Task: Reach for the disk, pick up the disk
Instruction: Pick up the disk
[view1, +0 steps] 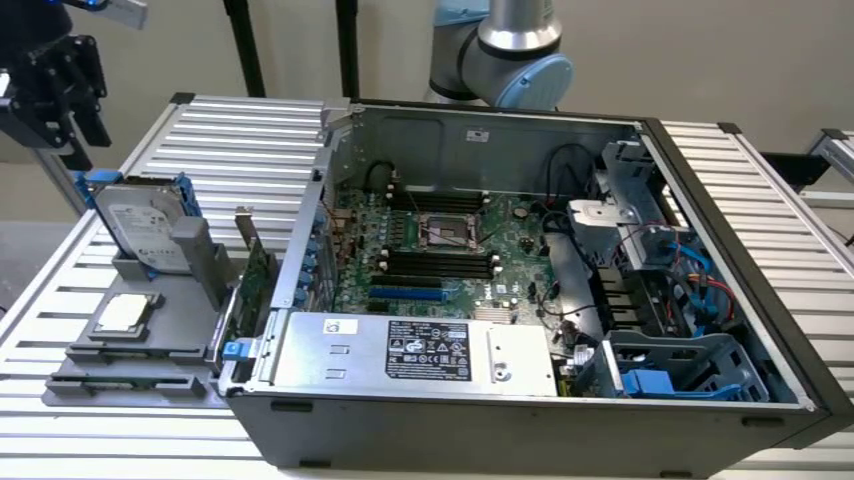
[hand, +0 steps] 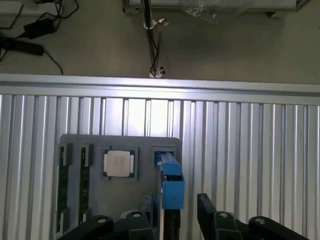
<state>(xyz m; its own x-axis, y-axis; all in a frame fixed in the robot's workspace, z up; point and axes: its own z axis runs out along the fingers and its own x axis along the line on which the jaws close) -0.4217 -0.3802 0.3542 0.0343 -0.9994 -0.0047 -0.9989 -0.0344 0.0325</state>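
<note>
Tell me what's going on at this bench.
A robot arm is after the disk, which stands upright in a grey holder tray, on the exterior view's left of the open computer case. The gripper hangs above the disk with its fingers open, lined up over the disk's blue frame. It has not closed on the disk, which sits in its slot.

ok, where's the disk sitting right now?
On the exterior view's left, the disk stands on edge in the grey holder tray, beside the open computer case and next to the square chip.
</note>
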